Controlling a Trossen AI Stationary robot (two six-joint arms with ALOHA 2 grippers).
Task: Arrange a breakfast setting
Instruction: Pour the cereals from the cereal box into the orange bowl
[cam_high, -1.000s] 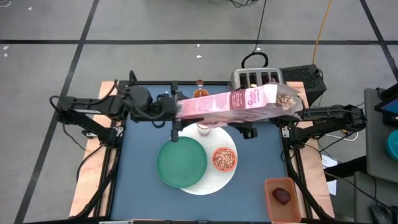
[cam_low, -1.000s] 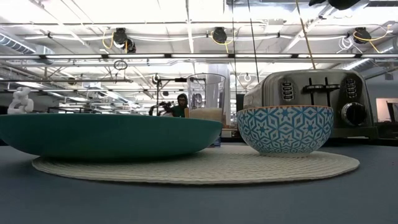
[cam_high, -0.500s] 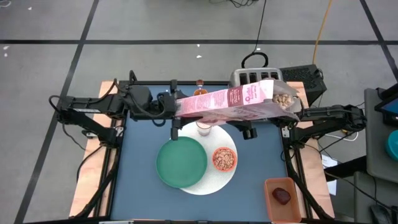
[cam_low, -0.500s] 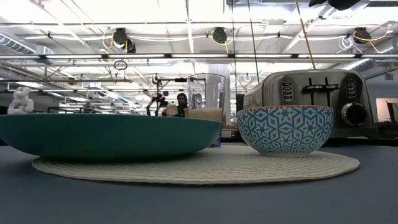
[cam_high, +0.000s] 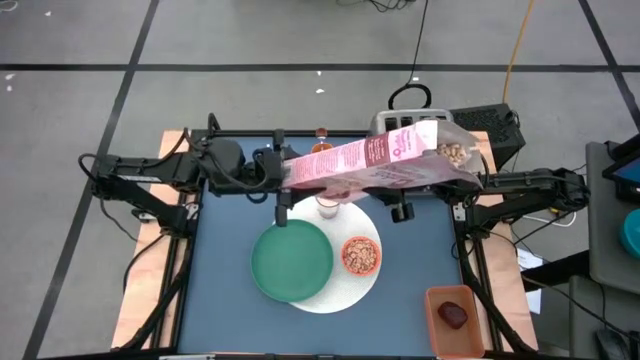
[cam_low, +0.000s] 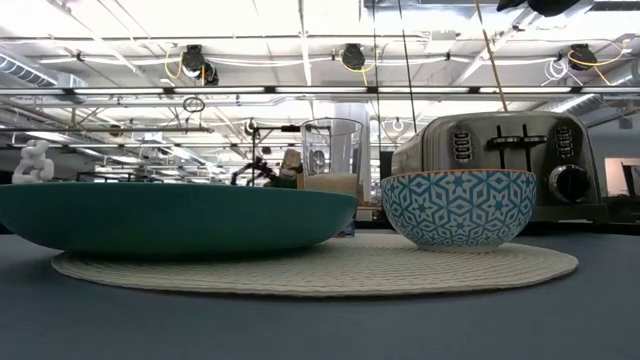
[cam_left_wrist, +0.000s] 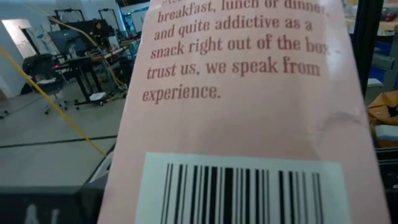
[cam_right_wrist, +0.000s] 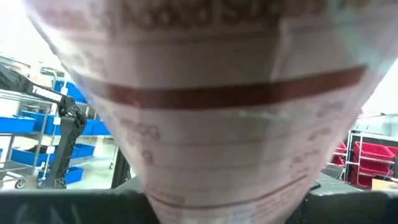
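The pink cereal bag (cam_high: 370, 165) is held high over the table's far half, lying roughly level. Its open end (cam_high: 455, 155), with cereal showing, is above the silver toaster (cam_high: 400, 125). My left gripper (cam_high: 283, 178) is at the bag's left end and my right gripper (cam_high: 465, 183) is under its right end. The bag fills both wrist views (cam_left_wrist: 249, 124) (cam_right_wrist: 217, 93). Below it, the green plate (cam_high: 292, 262) and the small bowl of cereal (cam_high: 361, 256) rest on the white round placemat (cam_high: 345, 292). The glass of milk (cam_high: 327, 207) stands at that placemat's far edge. My left gripper holds the bag's closed left end, near the barcode (cam_left_wrist: 242, 186). It comes level from the table's left, and the fingers show on both sides of the bag. My right gripper is at the bag's right part (cam_right_wrist: 217, 186) from below. The bag partly hides the fingers there. The bag is lifted clear of everything.
The toaster stands at the far right edge (cam_low: 510, 165), with a small orange thing (cam_high: 321, 140) at the far edge left of it. An orange tray (cam_high: 455, 315) holding a dark red object sits at the near right corner. Bare blue table (cam_high: 230, 320) lies near left.
The bag's open right end has swung toward the table's far edge, over the toaster. Its left end at my left gripper has stayed in place. The plate, the placemat, the bowl and the glass have not moved.
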